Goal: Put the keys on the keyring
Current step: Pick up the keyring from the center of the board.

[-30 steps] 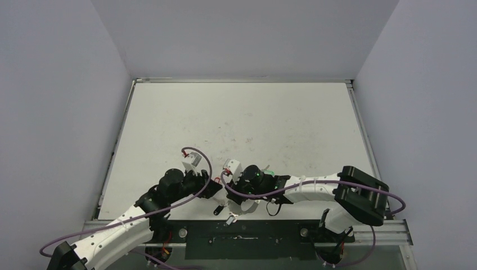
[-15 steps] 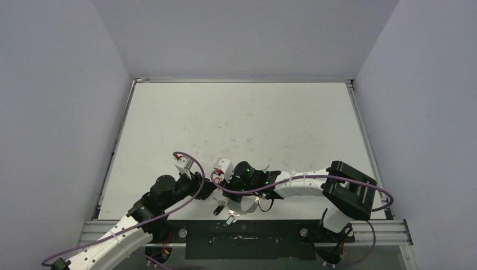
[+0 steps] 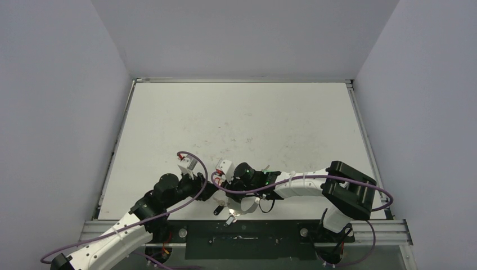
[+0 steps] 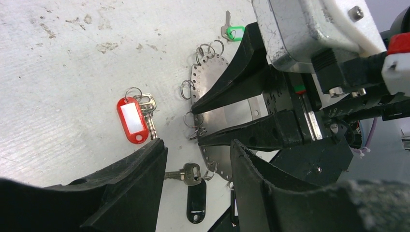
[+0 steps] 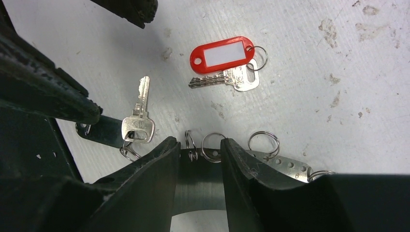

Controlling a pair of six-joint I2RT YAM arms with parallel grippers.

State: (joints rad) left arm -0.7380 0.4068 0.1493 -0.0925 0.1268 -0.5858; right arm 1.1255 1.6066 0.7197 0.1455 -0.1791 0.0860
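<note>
Reach favours our left gripper (image 4: 198, 143), jaws moderately apart and empty: the silver red-tagged key (image 4: 133, 120) lies just beyond its tips. Our right gripper (image 5: 198, 141) straddles the grey ring-fringed metal keyring (image 5: 283, 164); grip unclear.

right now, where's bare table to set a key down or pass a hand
Free: the far half of the table, rim to rim, plus the strip between its left rim and the left arm. Crowded: near-edge centre, where left claw, right claw, keyring, red-tagged key, black-tagged key and green-tagged key bunch together.
</note>
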